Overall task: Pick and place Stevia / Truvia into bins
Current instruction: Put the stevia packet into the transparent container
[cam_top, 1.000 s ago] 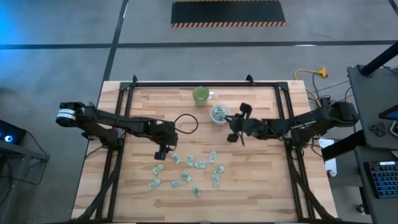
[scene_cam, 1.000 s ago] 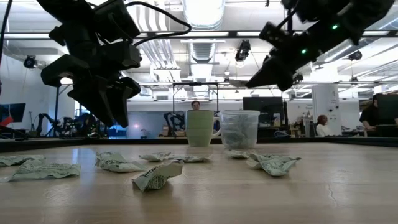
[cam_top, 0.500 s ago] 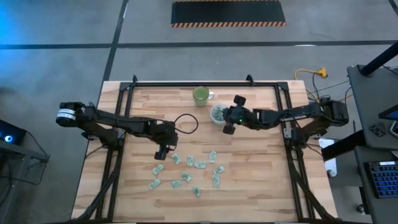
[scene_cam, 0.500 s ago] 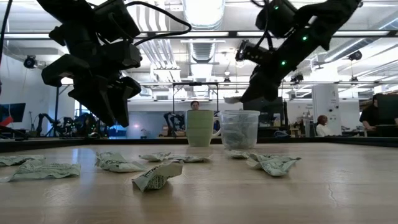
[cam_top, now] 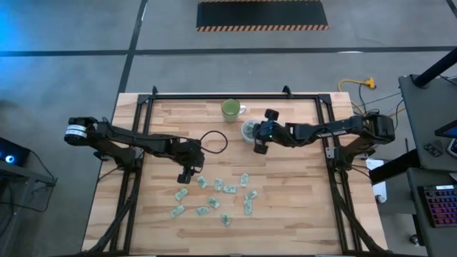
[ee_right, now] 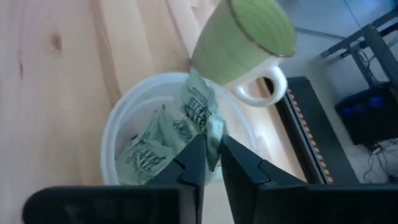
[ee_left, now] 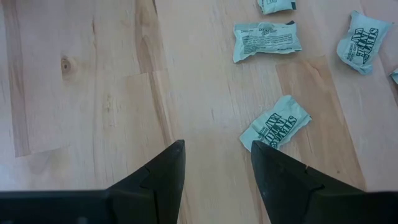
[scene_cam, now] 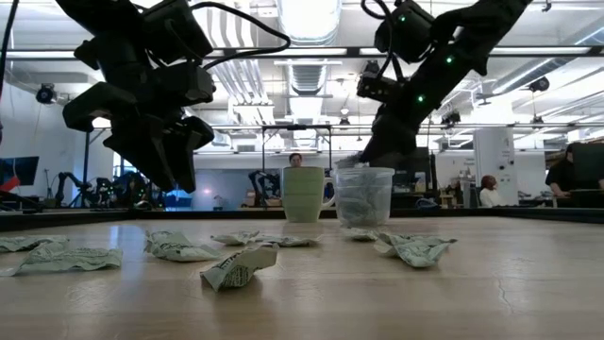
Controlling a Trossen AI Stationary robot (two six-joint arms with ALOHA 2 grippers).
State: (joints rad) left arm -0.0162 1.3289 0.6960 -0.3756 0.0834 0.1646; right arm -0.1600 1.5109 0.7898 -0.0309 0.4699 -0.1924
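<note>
Presently: right claw (ee_right: 208,152) pinches one pale green-and-white paper sachet (ee_right: 200,112) over the clear round plastic cup (ee_right: 118,127), its long axis running lengthwise away from the fingertips. Left claw (ee_left: 214,168) open above the wooden tabletop (ee_left: 93,93).

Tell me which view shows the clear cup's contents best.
The right wrist view: it looks down into the clear cup, showing sachets piled inside. The low view shows them dimly through the wall; the high view mostly hides it; the left wrist view misses it.

I see two black jointed arms; the left arm (cam_top: 136,143) carries a looped black cable (cam_top: 212,142); green lamps dot the right arm (scene_cam: 429,57).
</note>
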